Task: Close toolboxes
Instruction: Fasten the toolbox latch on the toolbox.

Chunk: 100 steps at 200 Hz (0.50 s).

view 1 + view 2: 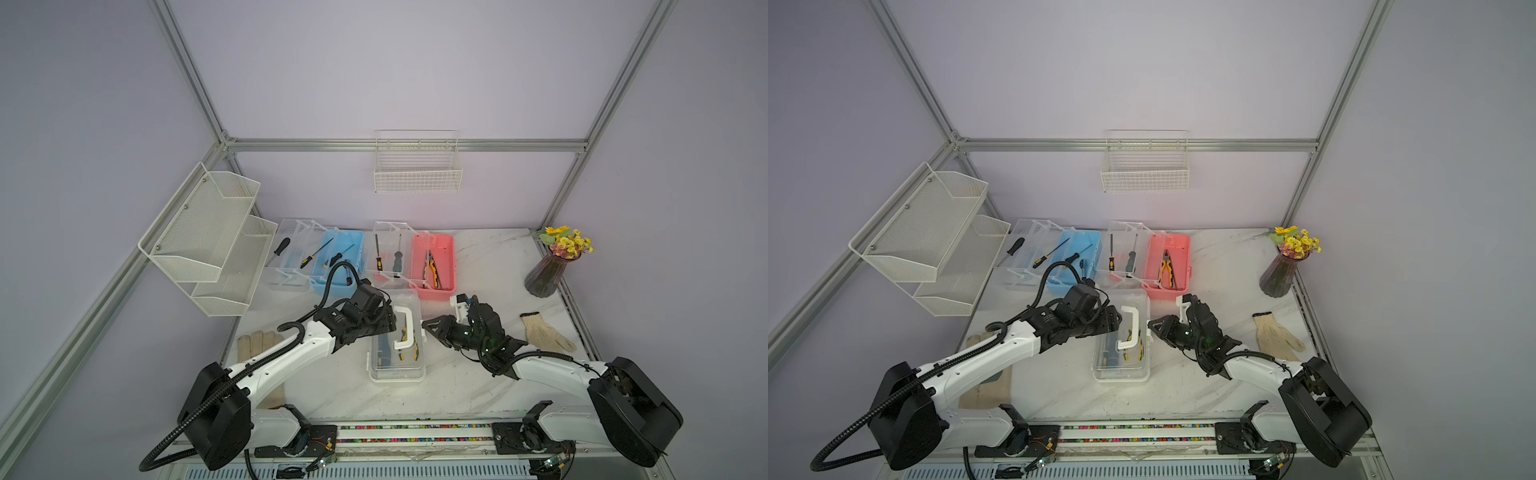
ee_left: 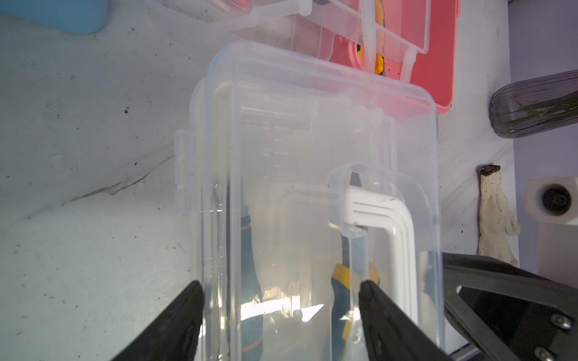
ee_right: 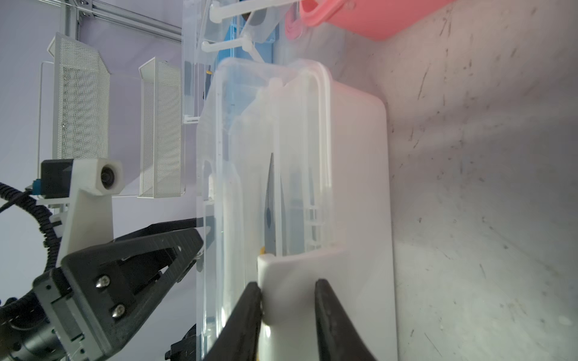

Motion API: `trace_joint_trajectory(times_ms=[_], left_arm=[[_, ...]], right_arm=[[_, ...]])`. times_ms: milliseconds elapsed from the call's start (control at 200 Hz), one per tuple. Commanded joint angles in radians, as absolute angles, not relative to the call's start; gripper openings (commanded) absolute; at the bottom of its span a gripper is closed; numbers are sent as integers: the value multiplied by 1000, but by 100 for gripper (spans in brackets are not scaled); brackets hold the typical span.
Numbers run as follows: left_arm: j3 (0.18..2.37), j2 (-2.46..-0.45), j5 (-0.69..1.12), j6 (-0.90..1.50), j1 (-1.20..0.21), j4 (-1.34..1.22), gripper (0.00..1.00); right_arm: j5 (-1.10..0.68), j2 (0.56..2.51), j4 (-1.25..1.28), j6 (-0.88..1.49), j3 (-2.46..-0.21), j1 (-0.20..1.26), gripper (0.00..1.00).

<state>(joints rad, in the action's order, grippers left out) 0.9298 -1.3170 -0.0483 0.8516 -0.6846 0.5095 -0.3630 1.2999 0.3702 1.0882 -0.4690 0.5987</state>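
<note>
Our right claw [image 3: 286, 289] is at the white clasp [image 3: 300, 265] on the white toolbox [image 1: 397, 368], which is sitting in the middle of the table [image 1: 478, 374]. We are holding our left claw [image 2: 281, 290] wide apart over its lid [image 2: 312, 140].

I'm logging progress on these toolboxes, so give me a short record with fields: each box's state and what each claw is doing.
front box: white-based plastic toolbox with clear lid, lid down, tools inside
back row: blue plastic toolbox and pink plastic toolbox, both open, tools inside
left claw: open, over the white box's lid
right claw: straddles the white latch tab on that box's side; grip unclear
left to close: blue and pink
</note>
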Motion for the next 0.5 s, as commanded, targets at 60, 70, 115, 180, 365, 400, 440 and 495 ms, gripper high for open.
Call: trace_joint_trajectory(times_ms=[60, 70, 115, 180, 365, 400, 440, 495], left_arm=[[947, -1345, 1, 883, -721, 425, 77], [946, -1346, 0, 883, -721, 424, 77], [943, -1345, 0, 888, -721, 421, 77], [939, -1345, 1, 893, -722, 415, 76], [930, -1345, 4, 904, -724, 397, 76], [929, -1345, 5, 906, -723, 392, 76], [927, -1345, 7, 909, -725, 387, 76], [924, -1348, 8, 914, -727, 384, 75]], right_arm=[[-366, 1302, 260, 1047, -523, 648, 30], [-363, 1302, 254, 1044, -527, 651, 30], [-351, 1301, 229, 1032, -540, 658, 30], [-338, 1301, 201, 1020, -555, 668, 29], [-302, 1306, 127, 991, -591, 698, 24], [-297, 1306, 116, 989, -596, 704, 24], [-292, 1307, 109, 985, -602, 710, 23], [-290, 1313, 105, 983, -610, 716, 22]])
